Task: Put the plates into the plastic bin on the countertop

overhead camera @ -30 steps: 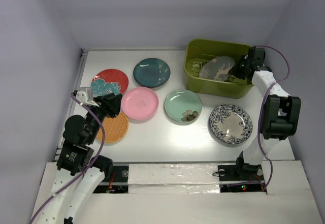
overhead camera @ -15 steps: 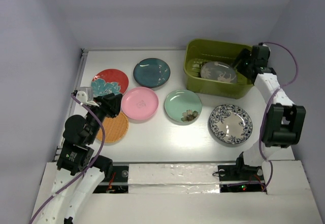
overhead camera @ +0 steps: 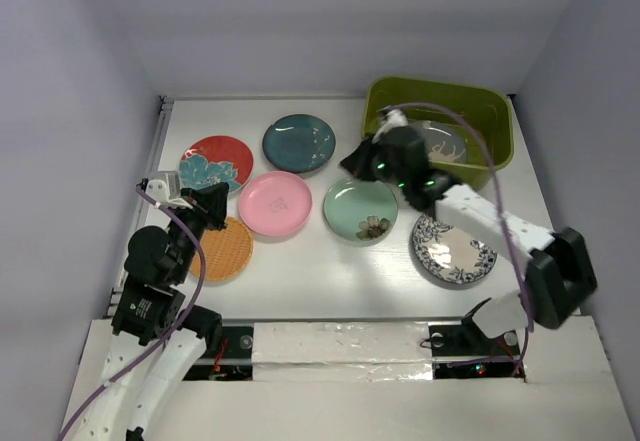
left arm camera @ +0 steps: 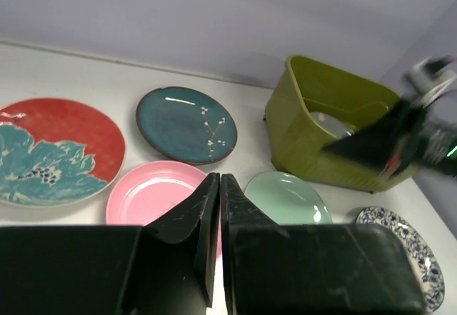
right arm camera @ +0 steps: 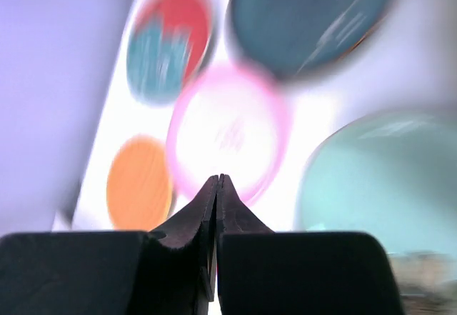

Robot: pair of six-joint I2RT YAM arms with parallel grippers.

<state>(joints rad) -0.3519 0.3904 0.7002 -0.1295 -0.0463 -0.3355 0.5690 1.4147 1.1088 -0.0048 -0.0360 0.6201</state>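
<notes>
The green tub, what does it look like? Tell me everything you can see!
The olive-green rectangular plastic tub has rounded corners and a thick rim. It stands upright, open-topped, at the far right of the white tabletop. One grey round plate lies inside. The black right gripper hangs by its near left corner; touching or not, I cannot tell.

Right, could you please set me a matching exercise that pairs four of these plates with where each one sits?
Plates:
1. grey plate
2. orange plate
3. dark teal plate
4. white-and-blue patterned plate

Places:
A. at the back, just right of the red plate
B. on the countertop, right of the mint green plate
C. inside the olive-green bin
D. near left, beside the pink plate

Pairs: 1-C, 2-D, 3-A, 4-B.
</notes>
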